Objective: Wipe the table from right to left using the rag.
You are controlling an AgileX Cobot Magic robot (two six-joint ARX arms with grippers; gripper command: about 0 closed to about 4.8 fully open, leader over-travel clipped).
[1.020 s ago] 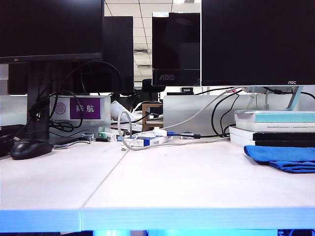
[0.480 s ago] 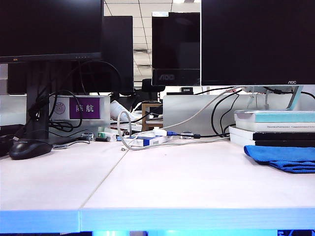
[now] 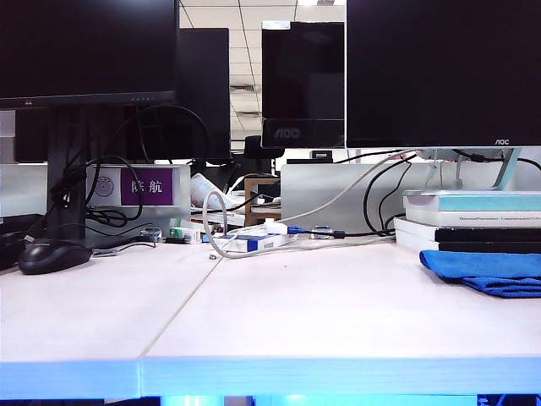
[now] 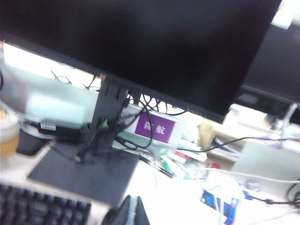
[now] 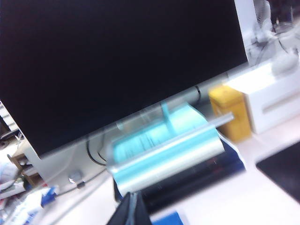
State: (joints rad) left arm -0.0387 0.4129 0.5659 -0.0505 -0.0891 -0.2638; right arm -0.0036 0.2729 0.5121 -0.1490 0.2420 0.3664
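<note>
Desk before wiping: rag untouched, both end effectors only at wrist-view edges.

"AOC" reads on the rear monitor (image 3: 302, 85) and the right monitor (image 3: 444, 72); the purple sign (image 3: 147, 187), left of the rag, carries white Chinese characters. Rag (image 3: 486, 271) lies on the desk (image 3: 279, 313) just before the book stack (image 3: 469, 222), mouse (image 3: 52, 255) well left of it. Exterior scene matches a second ago. Left end effector (image 4: 132, 214): fingers pressed together. Right end effector (image 5: 131, 209): fingers pressed together, pinching nothing.
</note>
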